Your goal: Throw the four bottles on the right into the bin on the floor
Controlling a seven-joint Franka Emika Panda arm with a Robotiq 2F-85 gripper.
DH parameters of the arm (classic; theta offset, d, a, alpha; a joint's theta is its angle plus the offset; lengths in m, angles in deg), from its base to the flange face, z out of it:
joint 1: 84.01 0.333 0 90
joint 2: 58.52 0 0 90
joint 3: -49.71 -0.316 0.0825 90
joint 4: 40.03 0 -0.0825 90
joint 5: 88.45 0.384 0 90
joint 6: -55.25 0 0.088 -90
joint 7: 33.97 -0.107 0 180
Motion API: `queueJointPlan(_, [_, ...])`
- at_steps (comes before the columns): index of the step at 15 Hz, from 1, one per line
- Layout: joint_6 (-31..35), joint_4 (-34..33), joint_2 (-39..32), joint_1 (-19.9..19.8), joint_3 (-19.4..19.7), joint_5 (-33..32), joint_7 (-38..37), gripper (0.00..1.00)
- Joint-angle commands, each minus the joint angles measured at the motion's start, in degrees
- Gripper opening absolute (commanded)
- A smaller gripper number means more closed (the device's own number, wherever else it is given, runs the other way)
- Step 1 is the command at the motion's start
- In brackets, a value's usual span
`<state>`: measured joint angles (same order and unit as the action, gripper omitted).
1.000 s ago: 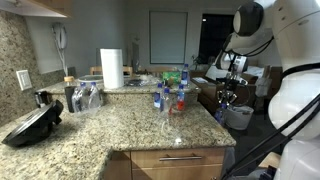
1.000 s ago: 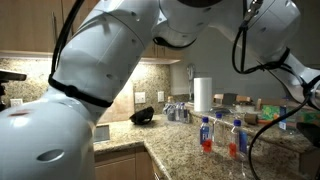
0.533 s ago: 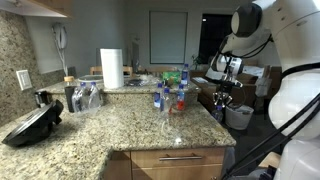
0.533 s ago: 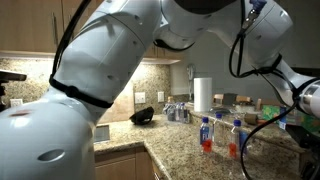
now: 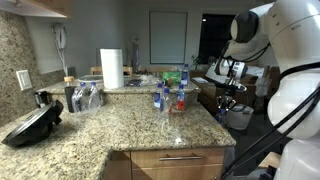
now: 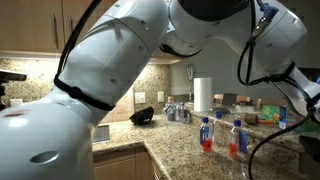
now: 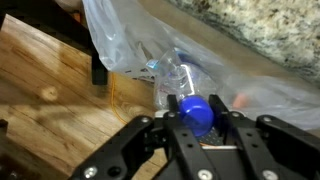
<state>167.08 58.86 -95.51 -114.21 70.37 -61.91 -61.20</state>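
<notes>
Wrist view | fingers [image 7: 182, 135] clamped on blue-capped bottle [image 7: 185, 90] | bottle body blurred against bin liner [image 7: 120, 40] | bin wall hidden

Readable text: none in any view.
Standing bottles [image 5: 160, 97] [image 6: 205, 133]: blue and red label bands show in both exterior views, towards the right of the table [image 5: 120, 130]; the lettering is too small to read.
Blue-capped bottle [image 7: 180, 82]: close in the wrist view, clear body; any print on it is too blurred to read.
Brands, numbers, signs: cannot tell any.
</notes>
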Motion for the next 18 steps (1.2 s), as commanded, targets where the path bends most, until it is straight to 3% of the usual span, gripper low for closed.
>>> queueJointPlan(1, [0.41, -1.26, -1.66, -0.44, -0.05, 1.16, -1.63, 0.13])
queueJointPlan(6, [2.64, 1.44, -0.04, 1.31, -0.71, 0.51, -0.30, 0.13])
queueJointPlan(7, [3.04, 1.58, 0.15, 1.64, -0.71, 0.42, -0.25, 0.60])
queueJointPlan(8, [3.38, 1.84, 0.44, 1.96, -0.65, 0.37, -0.29, 0.61])
queueJointPlan(14, [2.51, 4.52, 6.16, 1.77, -0.68, 0.46, 3.11, 0.97])
queueJointPlan(18, [1.91, 9.29, 17.05, 2.60, 0.17, -3.62, 12.28, 1.00])
